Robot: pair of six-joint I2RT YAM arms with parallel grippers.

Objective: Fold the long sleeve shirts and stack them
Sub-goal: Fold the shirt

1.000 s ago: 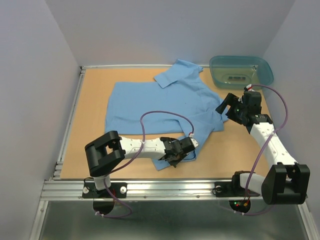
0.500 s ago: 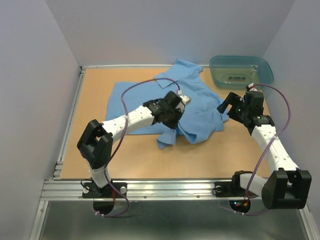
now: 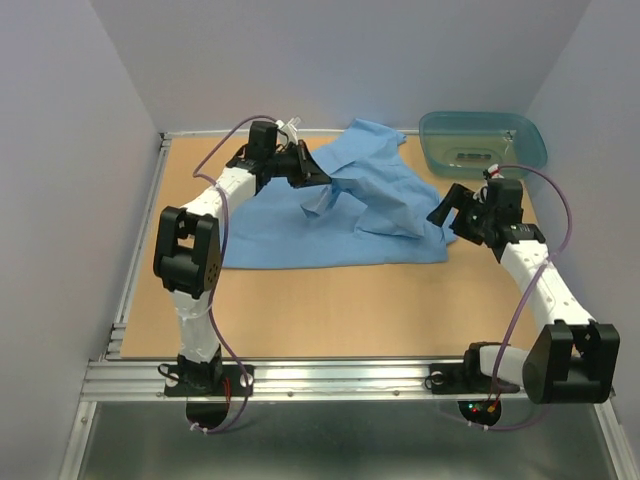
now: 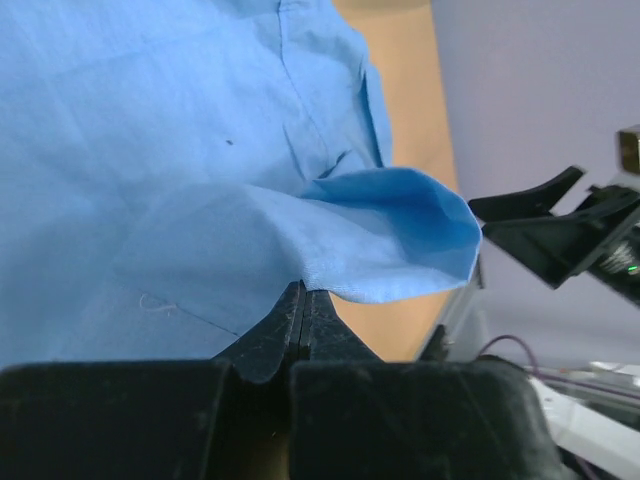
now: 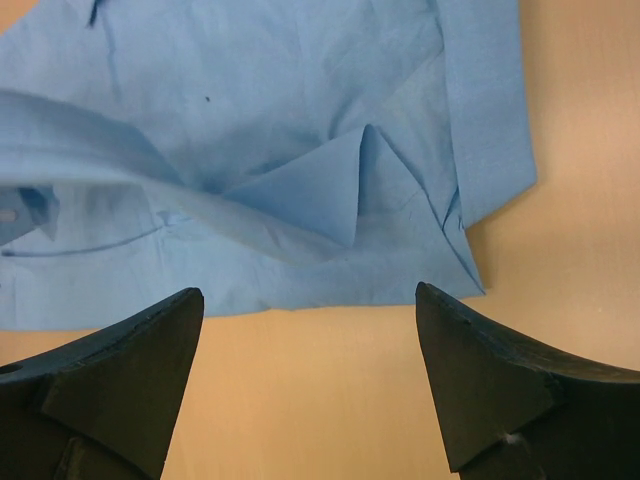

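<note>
Left tool: clenched, its jaws pressed together on a doubled edge of the light blue shirt; which part of the garment that edge belongs to cannot be told. In the overhead view the left tool is held raised at the far left of the counter, and cloth drapes from it down and rightward in a loose ridge over the flat layer of the shirt. Purpose, as judged: carrying one edge over the body to lay a fold. Right tool: released, jaws wide apart, nothing between them. In the overhead view the right tool hovers just beside the shirt's right border, pointing at it. Its wrist view shows a creased peak and the corner of the shirt just beyond the fingertips. Purpose, as judged: ready to pin or take that side while the fold lands. Shirt: single item visible, spread across the far middle of the counter, partly doubled, fold unfinished, no stack begun. Teal tub: far right corner, just beyond the shirt.
</note>
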